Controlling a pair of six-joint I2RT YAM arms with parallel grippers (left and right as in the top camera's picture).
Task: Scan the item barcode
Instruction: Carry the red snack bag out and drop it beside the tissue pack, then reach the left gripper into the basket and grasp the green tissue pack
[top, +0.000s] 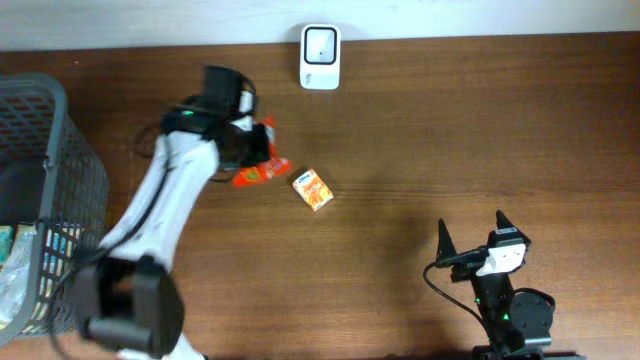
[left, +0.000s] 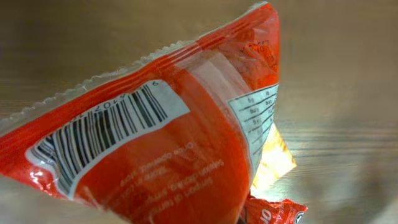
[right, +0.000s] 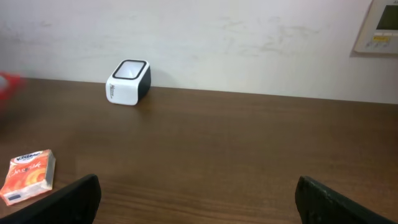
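An orange-red snack packet (left: 186, 143) fills the left wrist view, held close to the camera with its white barcode patch (left: 106, 127) facing the lens. From overhead, my left gripper (top: 250, 143) is shut on this packet (top: 266, 135) left of the table's middle, below and left of the white scanner (top: 320, 44) at the far edge. My left fingers themselves are hidden behind the packet. My right gripper (top: 472, 232) rests at the near right, wide open and holding nothing (right: 199, 186). The scanner (right: 129, 82) also shows far left in the right wrist view.
Another corner of the held packet shows in the left wrist view (left: 277, 211). A small orange box (top: 313, 189) lies on the table. A grey wire basket (top: 60, 150) with items stands at the left edge.
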